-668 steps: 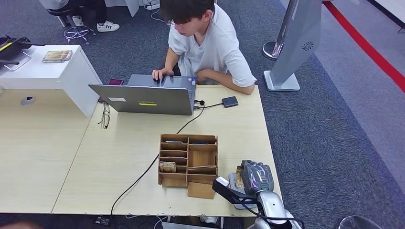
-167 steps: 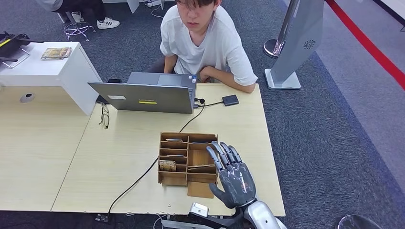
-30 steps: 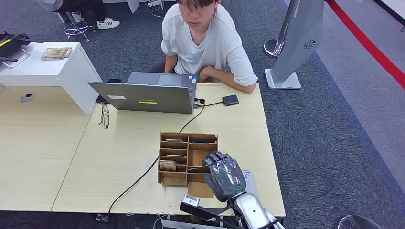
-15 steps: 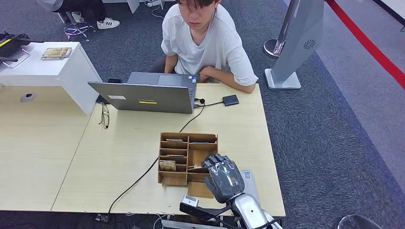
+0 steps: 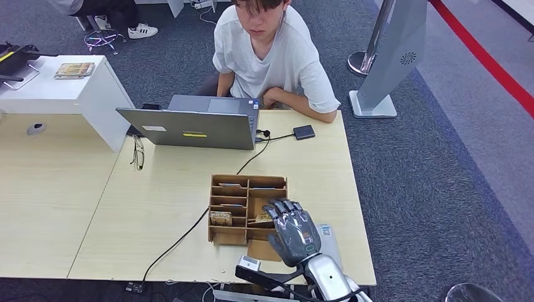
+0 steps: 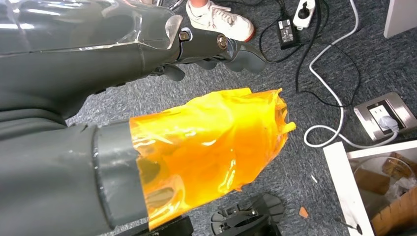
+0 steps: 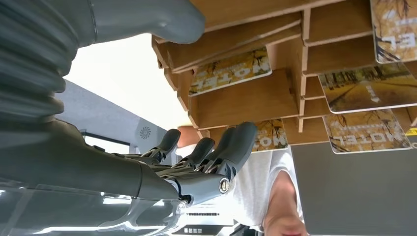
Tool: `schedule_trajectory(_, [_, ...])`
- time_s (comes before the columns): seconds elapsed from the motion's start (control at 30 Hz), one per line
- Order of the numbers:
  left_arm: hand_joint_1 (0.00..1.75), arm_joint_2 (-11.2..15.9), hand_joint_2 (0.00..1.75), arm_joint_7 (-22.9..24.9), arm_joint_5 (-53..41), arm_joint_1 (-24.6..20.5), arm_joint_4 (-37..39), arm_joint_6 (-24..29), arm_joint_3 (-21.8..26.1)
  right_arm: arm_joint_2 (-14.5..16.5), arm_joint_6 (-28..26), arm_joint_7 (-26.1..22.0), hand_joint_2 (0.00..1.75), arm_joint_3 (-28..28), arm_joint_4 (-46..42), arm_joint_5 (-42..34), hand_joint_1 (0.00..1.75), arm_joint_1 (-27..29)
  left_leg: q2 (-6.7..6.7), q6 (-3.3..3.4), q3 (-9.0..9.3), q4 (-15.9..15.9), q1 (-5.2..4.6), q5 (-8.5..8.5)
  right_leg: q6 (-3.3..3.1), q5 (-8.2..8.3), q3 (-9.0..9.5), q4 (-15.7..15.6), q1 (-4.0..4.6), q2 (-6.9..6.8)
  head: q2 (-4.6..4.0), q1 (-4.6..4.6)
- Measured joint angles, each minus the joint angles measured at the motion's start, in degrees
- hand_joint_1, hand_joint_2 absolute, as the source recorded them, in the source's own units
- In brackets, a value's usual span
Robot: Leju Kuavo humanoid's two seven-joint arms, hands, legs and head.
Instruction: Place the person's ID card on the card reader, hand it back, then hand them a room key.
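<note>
Hovering over the wooden rack [image 5: 247,207], the right hand [image 5: 291,231] held nothing, its dark fingers [image 7: 231,147] apart and bent towards the slots, likely having just let go of a room key. Glossy printed key cards [image 7: 229,70] stood in the slots just ahead of the fingertips. The grey reader [image 5: 327,238] sat just beside the hand. The left hand [image 6: 147,49] hung low, open and empty.
</note>
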Motion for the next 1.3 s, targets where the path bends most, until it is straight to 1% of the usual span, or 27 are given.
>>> schedule_trajectory(0.23, [0.0, 0.0, 0.0, 0.0, 0.25, 0.17, 0.0, 0.11, 0.0, 0.2, 0.1, 0.04, 1.75, 0.49, -0.45, -0.03, 0.59, -0.51, 0.0, -0.02, 0.0, 0.0, 0.0, 0.01, 0.0, 0.0, 0.0, 0.0, 0.0, 0.0, 0.0, 0.0])
schedule_trajectory(0.4, [0.0, 0.0, 0.0, 0.0, 0.62, 0.29, 0.0, 0.21, 0.0, 0.2, 0.27, 0.07, 1.75, 0.75, -0.48, -0.08, 0.58, -0.7, 0.0, -0.02, 0.0, 0.0, 0.0, 0.01, 0.0, 0.0, 0.0, 0.0, 0.0, 0.0, 0.0, 0.0])
schedule_trajectory(0.7, [0.0, -0.06, 0.0, -0.02, 1.43, 0.33, 0.05, 0.81, 0.0, 0.74, 0.73, 0.57, 1.75, 1.09, 0.06, -0.82, 0.68, -1.81, -0.01, -0.02, 0.0, 0.0, 0.0, 0.02, 0.0, 0.0, 0.0, 0.0, 0.0, 0.0, 0.0, -0.01])
schedule_trajectory(0.9, [0.0, -0.09, 0.0, -0.03, 2.11, 0.34, 0.11, 1.21, 0.0, 1.21, 1.13, 0.92, 1.75, 1.15, 1.11, -0.84, 0.62, -2.5, -0.01, -0.02, 0.0, 0.0, 0.0, 0.02, 0.0, 0.0, 0.0, 0.0, 0.0, 0.0, 0.0, 0.0])
schedule_trajectory(1.3, [0.0, -0.09, 0.0, -0.02, 3.04, 0.33, 0.29, 2.04, -0.13, 1.89, 1.24, 1.73, 1.75, 1.16, 3.99, -0.85, 0.61, -3.77, 0.0, -0.02, 0.0, 0.0, 0.0, 0.02, 0.0, 0.0, 0.0, 0.01, 0.0, 0.0, 0.0, 0.0])
